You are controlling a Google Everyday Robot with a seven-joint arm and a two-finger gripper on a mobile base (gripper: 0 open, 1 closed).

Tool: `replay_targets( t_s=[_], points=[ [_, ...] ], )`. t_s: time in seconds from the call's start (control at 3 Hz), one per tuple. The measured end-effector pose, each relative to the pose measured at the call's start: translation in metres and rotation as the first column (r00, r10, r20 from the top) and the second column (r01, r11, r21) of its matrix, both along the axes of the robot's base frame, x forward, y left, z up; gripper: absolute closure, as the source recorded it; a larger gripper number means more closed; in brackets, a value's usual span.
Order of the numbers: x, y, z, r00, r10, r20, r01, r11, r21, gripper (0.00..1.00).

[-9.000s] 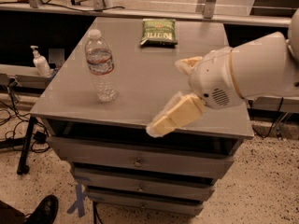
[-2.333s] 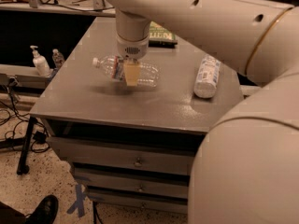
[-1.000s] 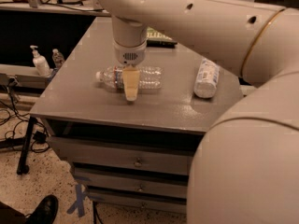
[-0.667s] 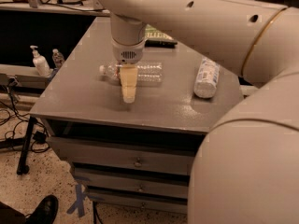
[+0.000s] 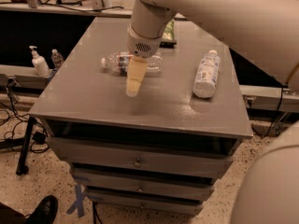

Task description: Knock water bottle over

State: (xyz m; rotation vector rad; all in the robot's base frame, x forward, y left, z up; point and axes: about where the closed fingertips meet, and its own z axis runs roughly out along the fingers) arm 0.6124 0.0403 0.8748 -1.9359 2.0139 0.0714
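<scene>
We see water bottle (image 5: 114, 63) lying on side on desk (image 5: 84, 101), cap toward left. Pincer (image 5: 132, 90) hangs just in front, overlapping bottle's middle. How far pincer is open, we cannot tell.

One water bottle (image 5: 113, 62), one white bottle (image 5: 206, 74), one green packet (image 5: 169, 32), and one gripper (image 5: 132, 85) above the cabinet top (image 5: 93, 99).

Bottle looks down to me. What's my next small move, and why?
Probably raise the gripper straight up and clear. The water bottle already lies on its side on the table, just behind the gripper, so another push seems needless.
</scene>
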Motion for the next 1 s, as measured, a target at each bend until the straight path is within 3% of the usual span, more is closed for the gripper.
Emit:
replay_targets(
  t_s=[0.33, 0.67, 1.0],
  points=[
    [-0.009, -0.027, 0.028, 0.9952, -0.094, 0.026, 0.089, 0.982, 0.165, 0.0],
    [-0.018, -0.07, 0.067, 0.9776, -0.19, 0.091, 0.145, 0.922, 0.358, 0.0],
    [-0.03, -0.122, 0.104, 0.9541, -0.25, 0.166, 0.141, 0.862, 0.486, 0.0]
  ],
)
